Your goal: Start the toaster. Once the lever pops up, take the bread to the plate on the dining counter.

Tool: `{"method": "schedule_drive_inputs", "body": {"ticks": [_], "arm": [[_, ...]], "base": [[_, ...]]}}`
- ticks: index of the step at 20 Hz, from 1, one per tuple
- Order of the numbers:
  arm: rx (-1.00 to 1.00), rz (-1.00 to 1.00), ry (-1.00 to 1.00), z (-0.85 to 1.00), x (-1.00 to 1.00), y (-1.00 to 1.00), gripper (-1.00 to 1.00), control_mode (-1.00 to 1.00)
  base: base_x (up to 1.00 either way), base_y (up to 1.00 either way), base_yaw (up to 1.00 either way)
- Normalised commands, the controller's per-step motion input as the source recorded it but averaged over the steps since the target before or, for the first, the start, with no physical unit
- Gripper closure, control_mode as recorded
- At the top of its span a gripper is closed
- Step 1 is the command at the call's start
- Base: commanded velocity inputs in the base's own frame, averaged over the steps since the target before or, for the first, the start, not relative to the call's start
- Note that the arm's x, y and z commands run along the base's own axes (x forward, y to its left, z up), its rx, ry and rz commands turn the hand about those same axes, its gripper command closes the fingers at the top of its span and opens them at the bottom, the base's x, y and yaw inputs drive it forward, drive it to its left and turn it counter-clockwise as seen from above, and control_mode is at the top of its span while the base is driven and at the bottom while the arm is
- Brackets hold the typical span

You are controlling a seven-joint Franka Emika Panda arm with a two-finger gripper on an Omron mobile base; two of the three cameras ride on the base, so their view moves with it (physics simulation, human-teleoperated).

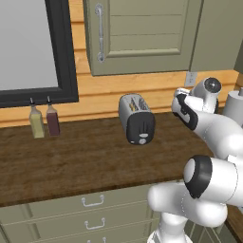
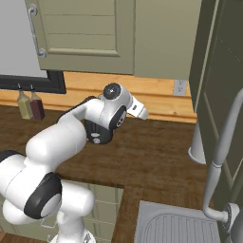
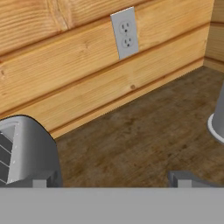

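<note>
One dark wood-grain worktop point(image 1: 71, 161) runs across the room under a wall of pale horizontal planks point(image 3: 65, 57), with one olive cabinet door point(image 1: 142, 33) hanging above it and a black-framed window point(image 1: 59, 57) to its left. Olive drawers point(image 1: 90, 213) sit beneath the front edge; three handles can be counted there. In the right base view one grey sink point(image 2: 185, 225) beside one large door handle lies at the near right corner. One white arm point(image 1: 213, 142) rises in front of the worktop and bends over it. One toaster point(image 1: 136, 117), silver with two slots on top, stands on the worktop near the back wall, roughly midway along; its long axis runs from the wall toward the room, and its black end panel faces the front edge, angled slightly to the right. I cannot tell whether bread sits in the slots. Two bottles point(image 1: 44, 121), one yellowish and one dark red, stand side by side under the window, well apart from the toaster. One double wall socket point(image 3: 124, 34) sits on the planks to the right of the toaster. The gripper point(image 3: 109, 181) hovers just right of the toaster, pointed toward the wall, its two fingers spread wide apart with nothing between them.
</note>
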Motion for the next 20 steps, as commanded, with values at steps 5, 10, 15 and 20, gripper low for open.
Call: {"method": "schedule_drive_inputs", "body": {"ticks": [5, 10, 15, 20], "arm": [[0.00, 0.00, 0.00, 0.00, 0.00, 0.00, -1.00, -1.00], [0.00, 0.00, 0.00, 0.00, 0.00, 0.00, -1.00, -1.00], [0.00, 0.00, 0.00, 0.00, 0.00, 0.00, -1.00, -1.00], [0.00, 0.00, 0.00, 0.00, 0.00, 0.00, -1.00, -1.00]], "base": [[0.00, 0.00, 0.00], [0.00, 0.00, 0.00], [0.00, 0.00, 0.00], [0.00, 0.00, 0.00]]}}
